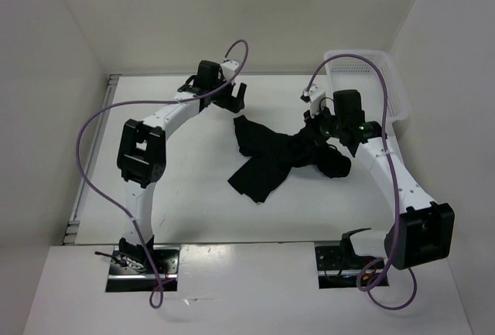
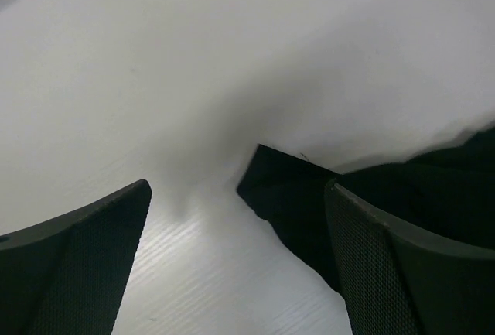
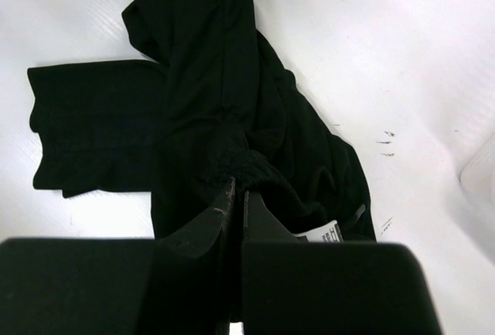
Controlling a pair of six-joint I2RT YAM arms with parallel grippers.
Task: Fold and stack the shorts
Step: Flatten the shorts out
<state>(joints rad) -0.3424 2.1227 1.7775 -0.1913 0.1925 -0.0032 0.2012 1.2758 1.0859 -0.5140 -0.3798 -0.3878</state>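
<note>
Right tool (image 3: 238, 197) pinches shorts (image 3: 205, 87); left tool (image 2: 238, 189) agape.

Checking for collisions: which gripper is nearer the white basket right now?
Right. The right gripper, shut on the shorts, sits just beside the basket's left side. The left gripper hangs open at the shorts' opposite end, farther from it.

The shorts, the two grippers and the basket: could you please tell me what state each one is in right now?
shorts: unfolded, lying crumpled on the table, one end bunched up.
left gripper: open wide, empty, beside a corner of the shorts.
right gripper: shut, pinching the bunched fabric of the shorts.
white mesh basket: upright at the table's far right corner, nothing visible inside.
</note>
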